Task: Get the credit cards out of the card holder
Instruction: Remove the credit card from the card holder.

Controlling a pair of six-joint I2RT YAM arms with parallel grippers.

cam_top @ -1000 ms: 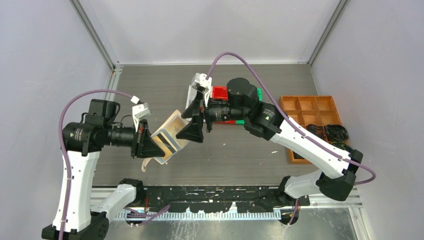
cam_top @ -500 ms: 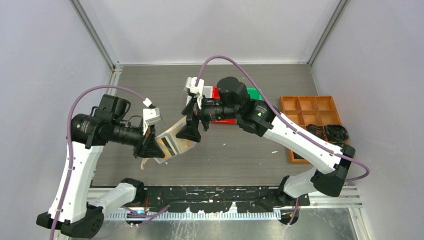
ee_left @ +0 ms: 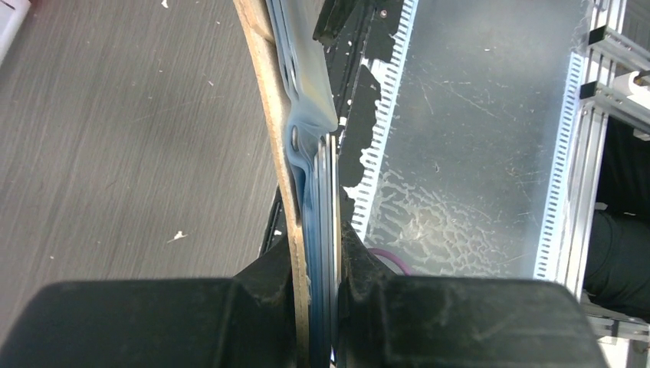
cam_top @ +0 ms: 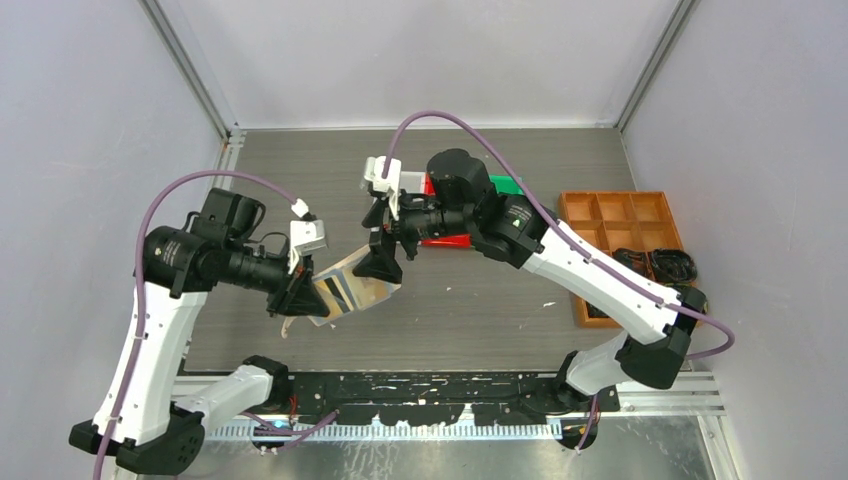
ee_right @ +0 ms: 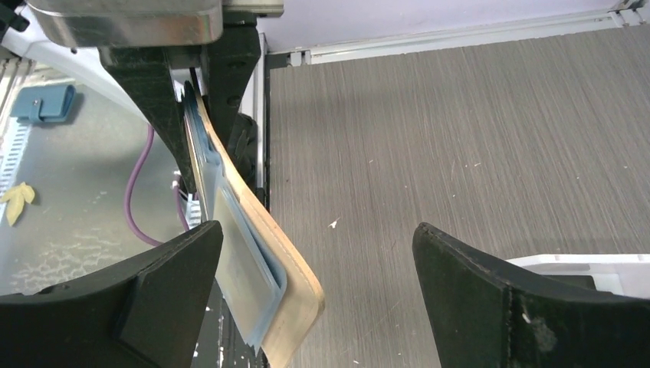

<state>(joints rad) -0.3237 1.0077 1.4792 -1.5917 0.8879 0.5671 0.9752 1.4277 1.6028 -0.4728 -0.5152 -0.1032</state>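
Observation:
The beige-tan card holder (cam_top: 352,290) hangs open above the table's near-left part, and my left gripper (cam_top: 298,292) is shut on its near end. Credit cards (cam_top: 338,293) show through its clear sleeves, one with a dark stripe. Seen edge-on in the left wrist view, the tan cover (ee_left: 264,92) and bluish sleeves (ee_left: 305,92) run up from between my left gripper's (ee_left: 316,245) jaws. My right gripper (cam_top: 381,241) is wide open at the holder's far end. In the right wrist view the holder's free end (ee_right: 285,264) sits just inside the left finger of my right gripper (ee_right: 318,230), touching nothing.
An orange compartment tray (cam_top: 620,215) stands at the right, with black cables (cam_top: 668,266) in it. Red (cam_top: 440,186) and green (cam_top: 510,183) bins sit behind the right arm. A white bin edge (ee_right: 590,264) shows low right in the right wrist view.
My right gripper has opened to its widest and shifted a little left and back. The left arm has tilted the card holder flatter and lower, still gripping it.

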